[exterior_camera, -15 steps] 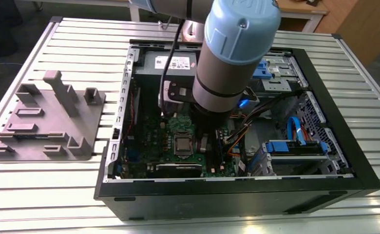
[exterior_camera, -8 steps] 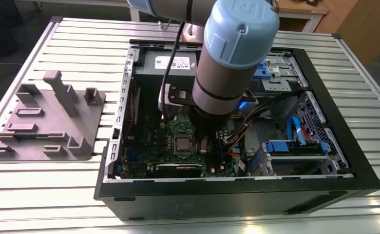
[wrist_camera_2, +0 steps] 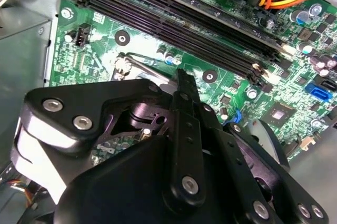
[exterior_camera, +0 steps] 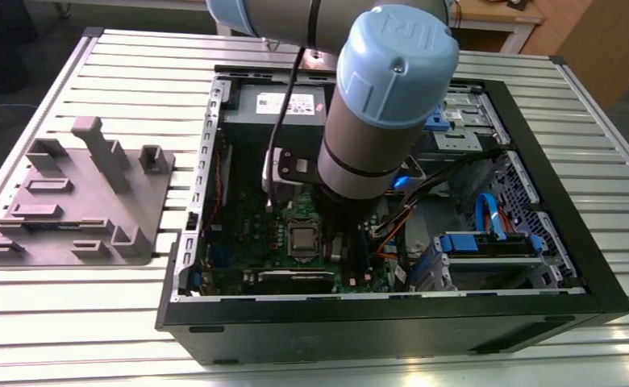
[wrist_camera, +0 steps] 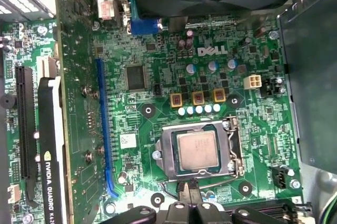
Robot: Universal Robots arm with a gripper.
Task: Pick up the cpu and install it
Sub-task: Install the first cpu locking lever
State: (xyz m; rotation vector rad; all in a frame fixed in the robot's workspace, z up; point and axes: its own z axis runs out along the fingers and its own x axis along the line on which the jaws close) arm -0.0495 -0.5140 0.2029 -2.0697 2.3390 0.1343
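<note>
One gripper (wrist_camera: 189, 190), its black fingers drawn together on nothing, hovers just beside the socket frame (wrist_camera: 200, 153) where the cpu (wrist_camera: 196, 151) lies flat on the green motherboard (wrist_camera: 158, 71), inside the open computer case (exterior_camera: 390, 318) on the slatted table (exterior_camera: 143, 72).

The computer case (exterior_camera: 401, 322) lies open on the slatted table (exterior_camera: 131, 322), with the fixture plate (exterior_camera: 78, 210) beside it at the exterior view's left. Inside, the cpu (wrist_camera: 196, 150) sits in its socket (wrist_camera: 167, 153) on the motherboard (wrist_camera: 158, 50), the arm (exterior_camera: 385, 113) reaching down over it.
</note>
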